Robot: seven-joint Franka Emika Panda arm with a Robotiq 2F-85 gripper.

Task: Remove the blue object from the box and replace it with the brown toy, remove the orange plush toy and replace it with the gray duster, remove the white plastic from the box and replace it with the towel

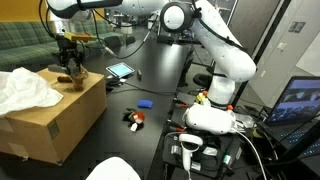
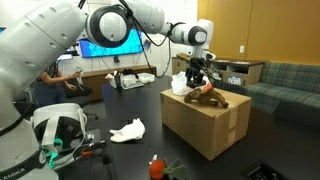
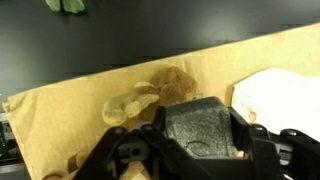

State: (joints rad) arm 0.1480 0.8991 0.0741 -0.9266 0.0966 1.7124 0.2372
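The fingers (image 2: 196,80) sit right at the brown toy (image 2: 206,97) on top of the box (image 2: 200,130); I can't tell whether they're pinching it. The blue object (image 1: 145,102) lies on the desk (image 1: 170,85).

The arm (image 1: 228,60) is showing white rounded shells, dark joint rings; the gripper (image 1: 68,68) is showing black housing.

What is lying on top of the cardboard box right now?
The brown toy and a crumpled white sheet lie on the box. The hand is right at the toy, but I can't tell whether it's holding it; the box's inside cannot be seen.
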